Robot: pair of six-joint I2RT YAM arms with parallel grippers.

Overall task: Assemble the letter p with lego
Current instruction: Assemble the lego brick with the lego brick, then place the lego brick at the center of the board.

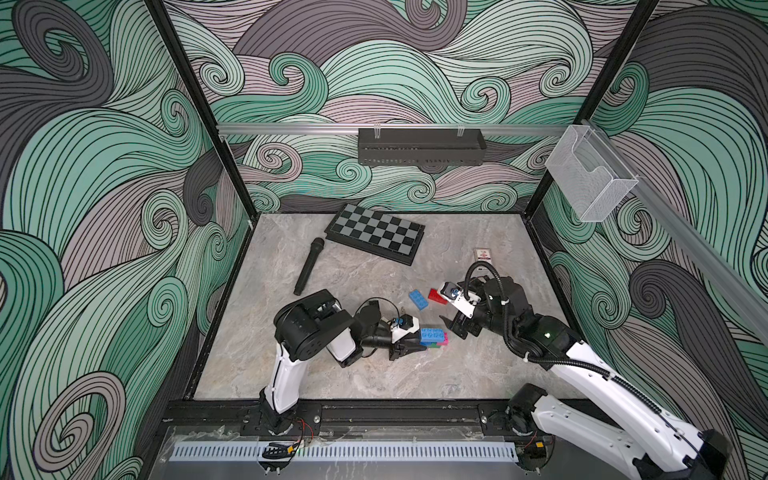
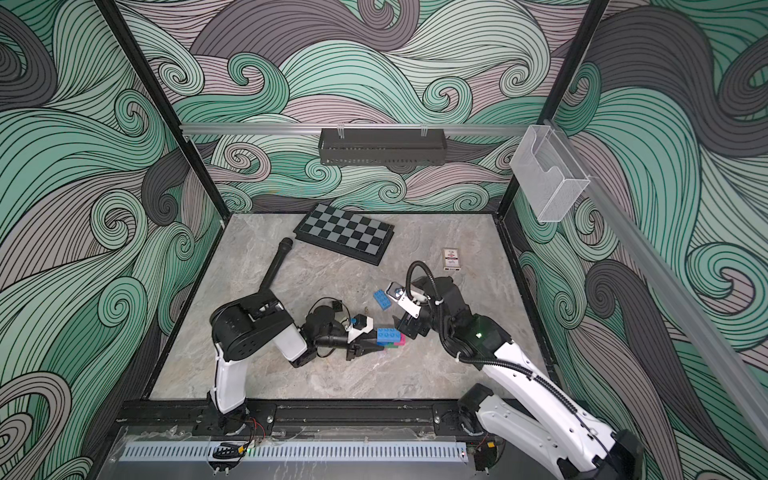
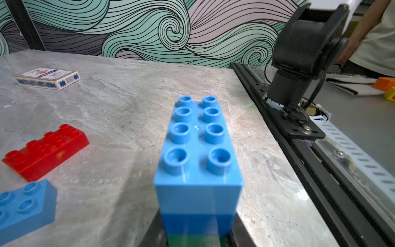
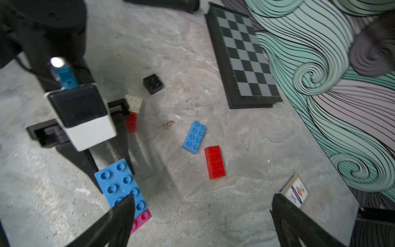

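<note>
A lego stack, with a light blue oblong brick on top of darker blue, green and pink layers, stands near the table's middle. My left gripper is shut on the stack's near end, its jaws tight against both sides. My right gripper hangs open just right of the stack, holding nothing, with one fingertip over the stack's pink end. Loose on the table are a blue brick, a red brick, a black square brick and a cream brick beside a red one.
A checkered board lies at the back with a black microphone to its left. A card box sits behind the right arm. The black front rail runs along the table edge.
</note>
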